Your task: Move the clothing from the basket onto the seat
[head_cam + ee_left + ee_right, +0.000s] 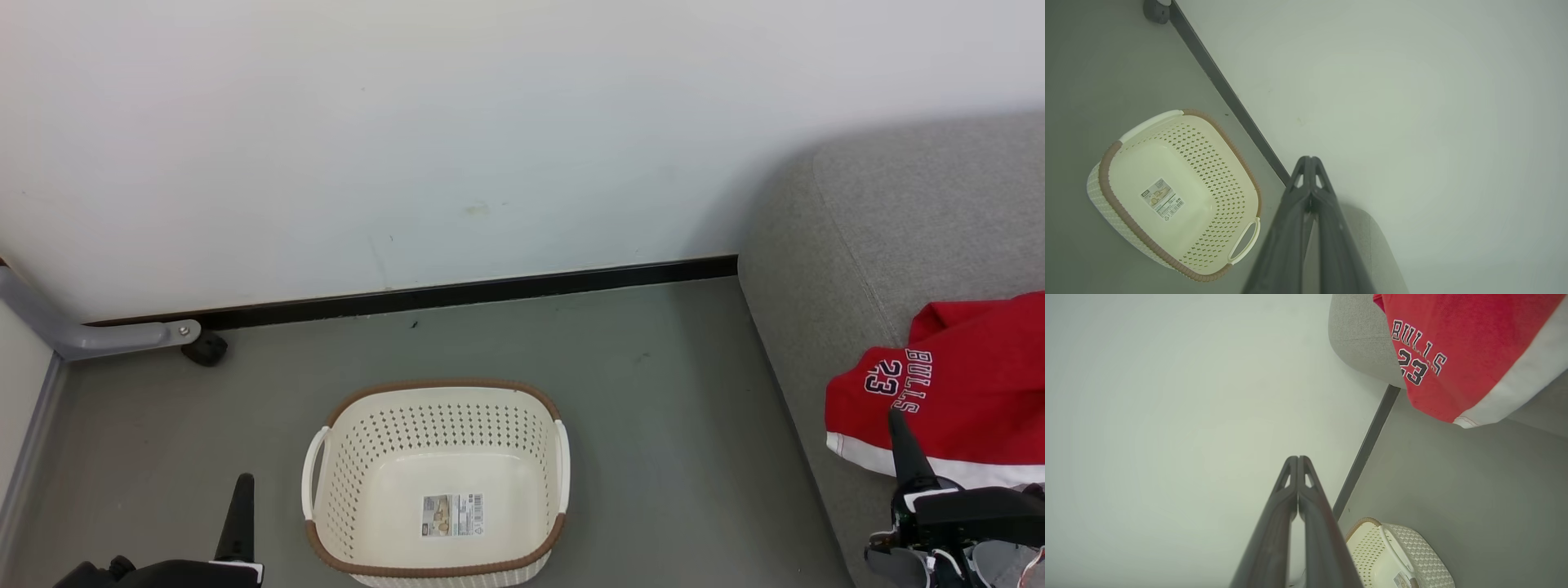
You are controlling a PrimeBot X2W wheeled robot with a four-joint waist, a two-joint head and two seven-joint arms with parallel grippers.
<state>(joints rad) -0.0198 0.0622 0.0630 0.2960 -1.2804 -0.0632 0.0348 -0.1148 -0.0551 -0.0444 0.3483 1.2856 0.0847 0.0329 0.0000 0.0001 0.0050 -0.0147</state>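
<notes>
Our left claw (pixel 1309 161) has its two dark fingers pressed together, tips meeting, with nothing between them. In the head view it sits at the lower left of the frame, just left of the basket (pixel 441 383). Our right claw (pixel 1297 459) is closed the same way and carries nothing. In the head view it rises at the lower right, its tip crossing the white hem (pixel 865 459) of the clothing (pixel 971 392); we cannot tell whether it touches the cloth.

The basket stands on the grey floor (pixel 653 392) at lower centre, holding just its paper label (pixel 451 514). The red clothing printed "BULLS 23" lies on the grey seat (pixel 898 212) at the right edge, its hem hanging over the seat's front.

We judge the move done, or very nearly. The red cloth runs off the frame, so we cannot count the pieces.
</notes>
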